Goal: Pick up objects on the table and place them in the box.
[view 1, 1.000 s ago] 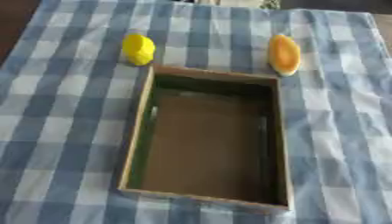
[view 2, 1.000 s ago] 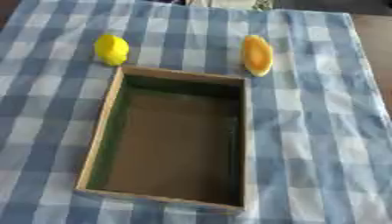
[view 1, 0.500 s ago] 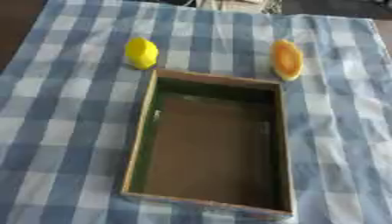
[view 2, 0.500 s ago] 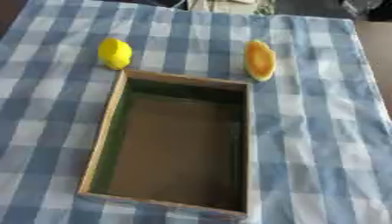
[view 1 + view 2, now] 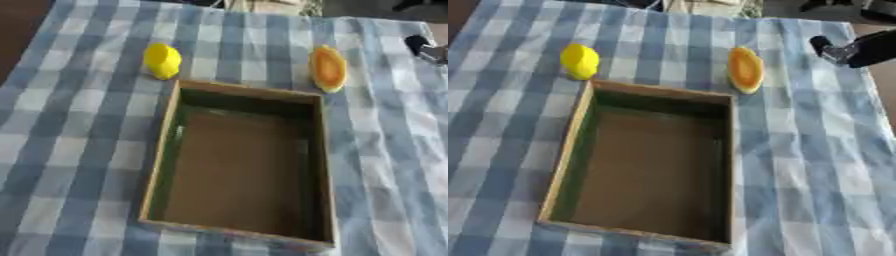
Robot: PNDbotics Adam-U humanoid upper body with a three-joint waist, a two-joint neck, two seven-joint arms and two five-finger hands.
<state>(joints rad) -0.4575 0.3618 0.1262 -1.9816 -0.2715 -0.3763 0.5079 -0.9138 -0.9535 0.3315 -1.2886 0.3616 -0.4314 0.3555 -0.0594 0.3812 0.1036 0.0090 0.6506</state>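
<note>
Checked blue-and-white cloth (image 5: 79, 150) is covering the table, lying mostly flat, with some soft rumpling toward my right side. Open box (image 5: 566, 150), brown floor and green inner walls, is sitting in the middle of the cloth and holding nothing yet. Orange elongated fruit (image 5: 745, 70) is lying just beyond the box's far right corner, close to the rim; I cannot tell whether it is touching it. Yellow rounded fruit (image 5: 163, 60) is sitting just beyond the far left corner, likewise close to the rim. My right hand (image 5: 842, 50) is entering at the upper right, near the orange fruit but apart from it; whether its fingers are straight or curled I cannot tell. My left hand is showing nowhere. Risks, as I am judging them: both fruits look smooth and rounded, so a glancing touch could be rolling one away or against the box wall; the cloth could be dragging under my fingers. The right eye view is showing my hand with part of the forearm; the left eye view is catching only its tip at the edge.
</note>
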